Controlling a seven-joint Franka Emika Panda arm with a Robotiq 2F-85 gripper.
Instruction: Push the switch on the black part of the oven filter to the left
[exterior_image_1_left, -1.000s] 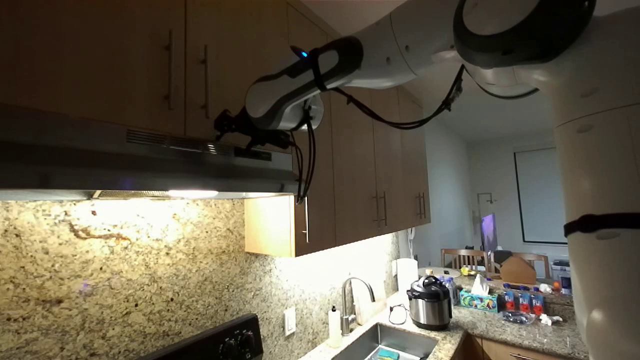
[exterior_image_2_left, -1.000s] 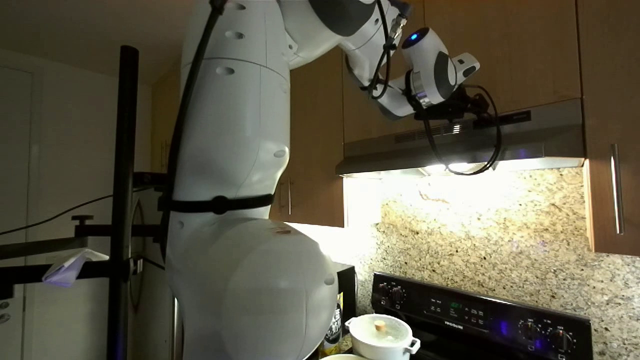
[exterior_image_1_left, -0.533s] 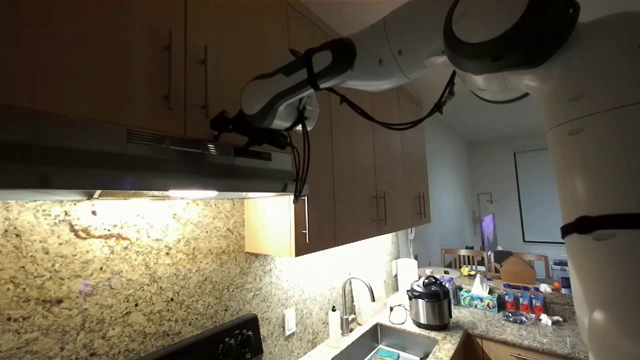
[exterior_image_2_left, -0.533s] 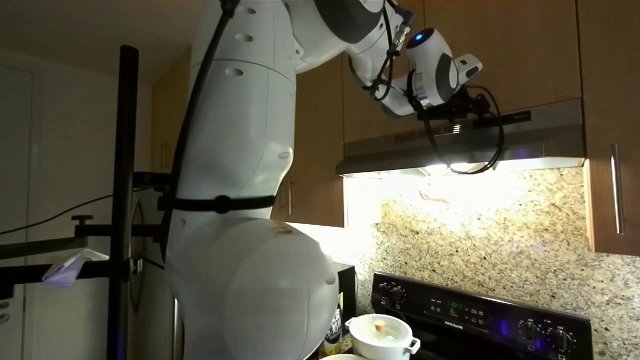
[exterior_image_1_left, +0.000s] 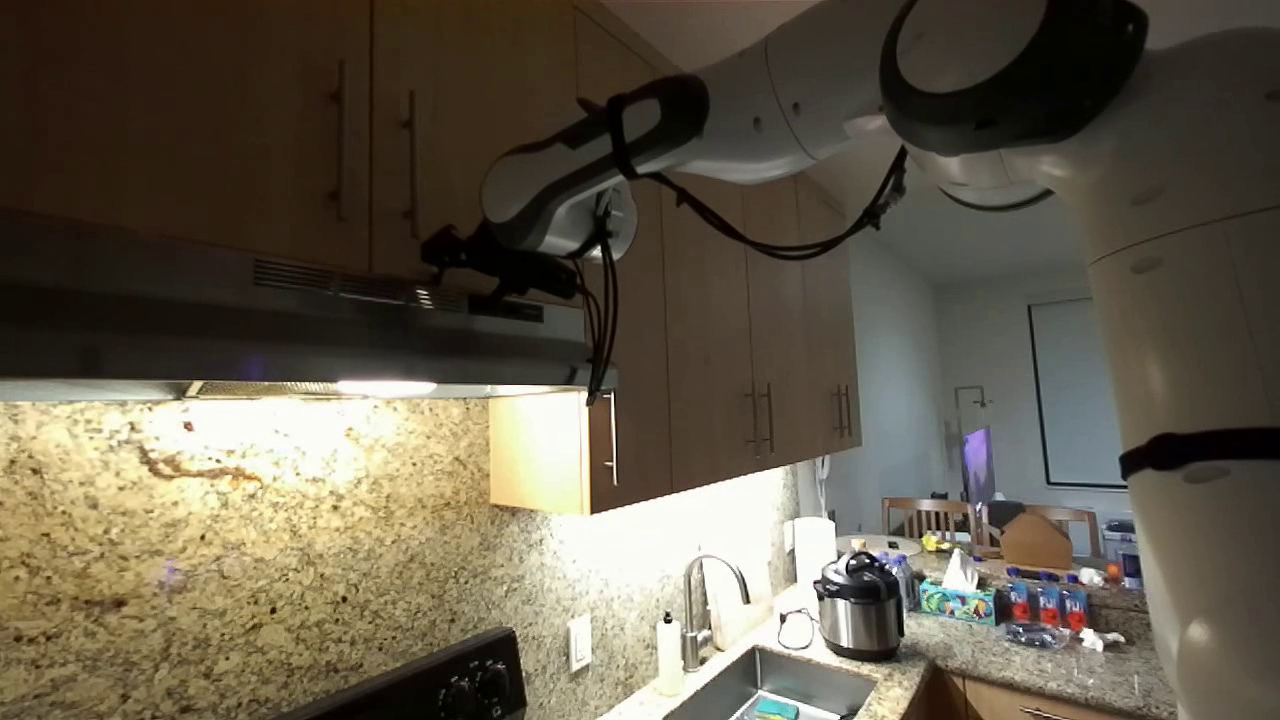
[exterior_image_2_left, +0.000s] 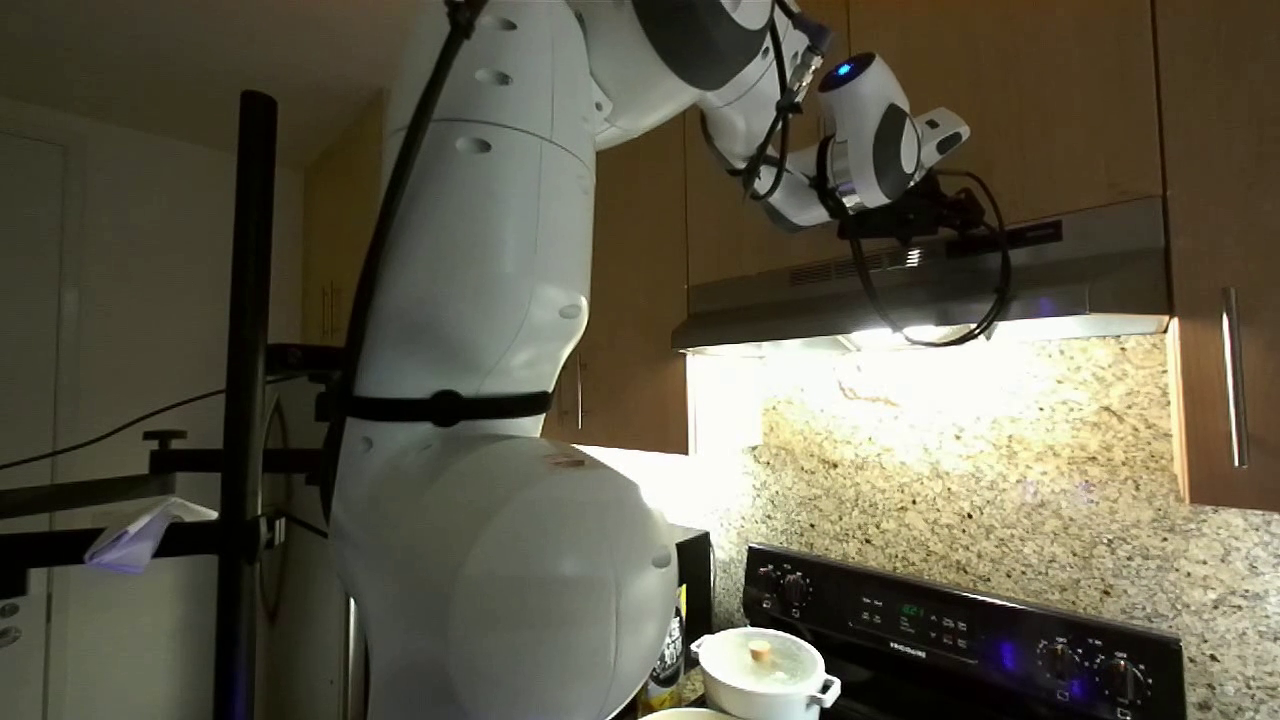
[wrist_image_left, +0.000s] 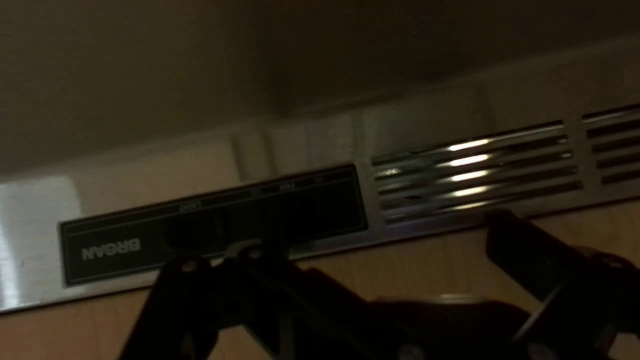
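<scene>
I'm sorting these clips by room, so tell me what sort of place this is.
A kitchen, by all signs: a lit range hood is mounted above a stove, and an exterior view also shows a metal sink.

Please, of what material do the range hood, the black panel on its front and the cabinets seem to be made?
Range hood: metal, probably brushed stainless steel; grey, with bright glints on its vent slats.
Black panel: perhaps plastic, perhaps painted metal; dark, low gloss, pale lettering.
Cabinets: probably wood or veneer, satin; warm brown with faint grain.
</scene>
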